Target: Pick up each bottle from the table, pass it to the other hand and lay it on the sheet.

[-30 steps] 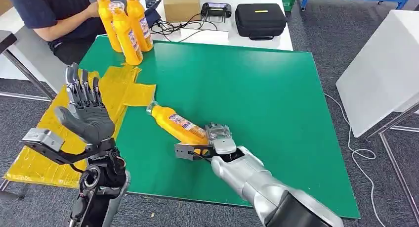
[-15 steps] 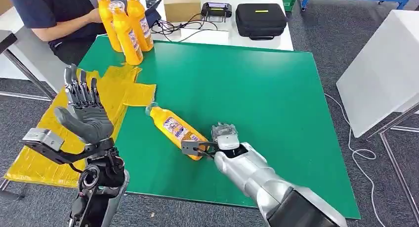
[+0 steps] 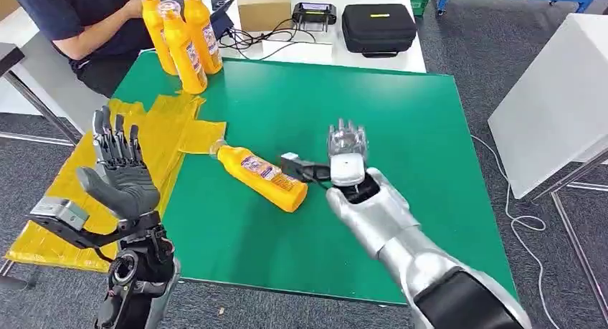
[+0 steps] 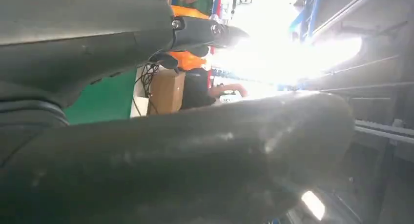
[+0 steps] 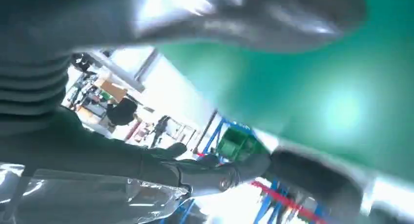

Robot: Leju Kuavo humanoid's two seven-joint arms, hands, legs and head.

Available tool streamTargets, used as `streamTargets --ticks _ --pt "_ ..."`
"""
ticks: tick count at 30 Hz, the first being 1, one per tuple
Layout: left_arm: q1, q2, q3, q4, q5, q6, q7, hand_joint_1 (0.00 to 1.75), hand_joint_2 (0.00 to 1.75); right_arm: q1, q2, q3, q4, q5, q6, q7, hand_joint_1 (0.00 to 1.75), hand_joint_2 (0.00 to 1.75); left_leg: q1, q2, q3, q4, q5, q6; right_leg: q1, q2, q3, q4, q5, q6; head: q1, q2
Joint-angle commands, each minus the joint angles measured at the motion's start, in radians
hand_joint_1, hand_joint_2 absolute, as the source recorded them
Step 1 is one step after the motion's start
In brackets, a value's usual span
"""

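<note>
The right hand [image 3: 343,157] hovers over the green table [image 3: 401,128], its fingers spread and pointing away from the robot, holding nothing. Its thumb side sits just beside the base of a lying bottle [image 3: 262,177]; whether it touches the bottle cannot be told. The bottle is orange, on its side on the table, its cap end pointing toward the yellow sheet [image 3: 168,125] and lying right at the sheet's near corner. In the right wrist view the hand [image 5: 97,155] is a blurred grey shape against the green table [image 5: 317,87].

The left hand [image 3: 122,168] is raised upright over the sheet, palm toward the robot, fingers straight and apart, thumb out, holding nothing. In the left wrist view the hand [image 4: 171,155] is dark and close, with a strip of the green table [image 4: 102,99] behind it.

The sheet is crumpled and hangs partly off the table's left edge. At the far left corner of the table three more orange bottles [image 3: 185,39] stand upright, close together. A person [image 3: 79,17] in a dark top sits behind them, one hand at the bottles. Beyond the green table a white table [image 3: 315,49] carries a cardboard box [image 3: 262,5], a black case [image 3: 378,28], a small device [image 3: 313,13] and cables [image 3: 247,39].
</note>
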Motion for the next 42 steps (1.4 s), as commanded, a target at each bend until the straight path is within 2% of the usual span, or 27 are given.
streamTargets --ticks 1,4,6,9,11,12,14,15,18,19,22,23,30,33,38,42 --pt "0.001 0.044 0.042 0.032 0.021 -0.003 -0.015 0.0 0.0 -0.03 -0.072 -0.17 -0.422 0.006 0.034 -0.06 0.0 0.0 0.0 -0.001 0.0 0.001 -0.001 -0.002 0.0 0.001 0.001 0.001 -0.002 -0.002 0.0 0.0" --pt "0.024 0.058 0.061 0.018 0.032 -0.007 -0.027 0.0 0.0 -0.042 -0.063 -0.174 -0.418 -0.035 0.049 -0.078 0.0 0.0 0.001 0.002 0.002 0.003 -0.004 -0.003 0.001 0.005 0.002 0.003 -0.004 -0.003 0.001 0.0" --pt "0.057 0.059 0.078 -0.003 0.032 -0.015 -0.038 0.0 0.0 -0.039 -0.059 -0.163 -0.355 -0.072 0.033 -0.1 0.0 0.0 0.001 0.002 0.002 0.0 -0.002 -0.002 0.001 0.004 0.002 0.0 -0.001 -0.001 0.001 0.0" --pt "0.078 0.061 0.08 -0.025 0.03 -0.009 -0.043 0.0 0.0 -0.058 -0.022 -0.156 -0.214 -0.14 -0.071 -0.172 0.0 0.0 0.001 0.003 0.004 -0.001 -0.002 -0.002 0.001 0.005 0.004 -0.002 -0.001 -0.001 0.0 0.0" --pt "0.088 0.07 0.071 -0.02 0.033 -0.003 -0.049 0.0 0.0 -0.052 0.026 -0.157 -0.117 -0.235 -0.176 -0.269 0.0 0.0 0.001 0.004 0.004 -0.001 -0.002 -0.002 0.001 0.006 0.003 -0.001 -0.001 -0.002 0.0 0.0" --pt "0.092 0.07 0.069 -0.018 0.032 -0.001 -0.052 0.0 0.0 -0.052 0.034 -0.146 -0.094 -0.241 -0.197 -0.285 0.0 0.0 0.001 0.003 0.001 -0.001 -0.001 -0.001 0.001 0.004 0.001 -0.001 0.0 -0.001 0.0 0.0" --pt "0.094 0.07 0.067 -0.016 0.032 -0.001 -0.058 0.0 0.0 -0.048 0.042 -0.138 -0.082 -0.238 -0.213 -0.284 0.0 0.0 0.002 0.006 0.006 -0.002 -0.003 -0.003 0.001 0.009 0.006 -0.002 -0.001 -0.002 0.0 0.0" --pt "0.094 0.069 0.066 -0.015 0.032 -0.001 -0.058 0.0 0.0 -0.051 0.042 -0.138 -0.082 -0.238 -0.212 -0.284 0.0 0.0 0.001 0.003 0.002 -0.001 -0.001 -0.001 0.001 0.005 0.001 -0.001 0.0 -0.001 0.0 0.0" --pt "0.089 0.073 0.063 -0.012 0.033 0.001 -0.057 0.0 0.0 -0.05 0.048 -0.157 -0.085 -0.268 -0.225 -0.302 0.0 0.0 0.001 0.0 0.001 -0.001 -0.001 -0.001 0.001 0.002 0.001 0.0 -0.001 -0.001 0.0 0.0" --pt "0.094 0.077 0.055 -0.013 0.031 0.009 -0.058 0.0 0.0 -0.049 0.059 -0.141 -0.066 -0.271 -0.277 -0.333 0.0 0.0 0.002 0.001 0.005 0.0 -0.003 -0.003 0.002 0.004 0.005 -0.001 -0.002 -0.002 0.0 0.0" --pt "0.114 0.07 0.05 -0.023 0.031 0.028 -0.065 0.0 0.0 -0.059 0.118 -0.124 0.003 -0.302 -0.354 -0.369 0.0 0.0 0.0 0.003 0.001 -0.001 -0.001 -0.001 0.0 0.004 0.001 0.0 0.0 -0.001 0.0 0.0" --pt "0.117 0.067 0.05 -0.027 0.031 0.029 -0.065 0.0 0.0 -0.065 0.129 -0.111 0.019 -0.302 -0.36 -0.365 0.0 1.75 0.001 0.004 0.003 -0.001 -0.002 -0.002 0.001 0.006 0.002 -0.001 -0.001 -0.001 0.001 0.0" --pt "0.128 0.045 0.069 -0.077 0.015 0.035 -0.061 0.0 0.0 -0.154 0.13 0.333 0.058 -0.624 -0.383 -0.203 0.0 1.75 0.001 0.006 0.002 0.0 -0.003 -0.002 0.001 0.008 0.0 0.001 -0.001 -0.002 0.001 0.0" --pt "0.132 0.039 0.076 -0.103 0.007 0.035 -0.051 0.0 0.0 -0.174 0.13 0.408 0.067 -0.687 -0.393 -0.178 0.0 1.75 0.002 0.004 0.001 0.0 -0.002 -0.002 0.001 0.006 0.0 0.001 -0.001 -0.002 0.0 0.0" --pt "0.135 0.032 0.082 -0.11 0.002 0.039 -0.051 0.0 0.0 -0.196 0.13 0.451 0.091 -0.731 -0.38 -0.178 0.0 1.75 0.002 0.001 0.0 0.0 -0.001 -0.001 0.001 0.003 0.0 0.0 -0.001 -0.001 0.0 0.0" --pt "0.149 0.021 0.109 -0.145 -0.011 0.028 -0.022 0.0 0.0 -0.224 0.13 0.608 0.108 -0.865 -0.364 -0.119 0.0 1.75 0.002 0.003 0.002 0.0 -0.002 -0.002 0.001 0.005 0.002 0.0 -0.002 -0.002 0.0 0.0"
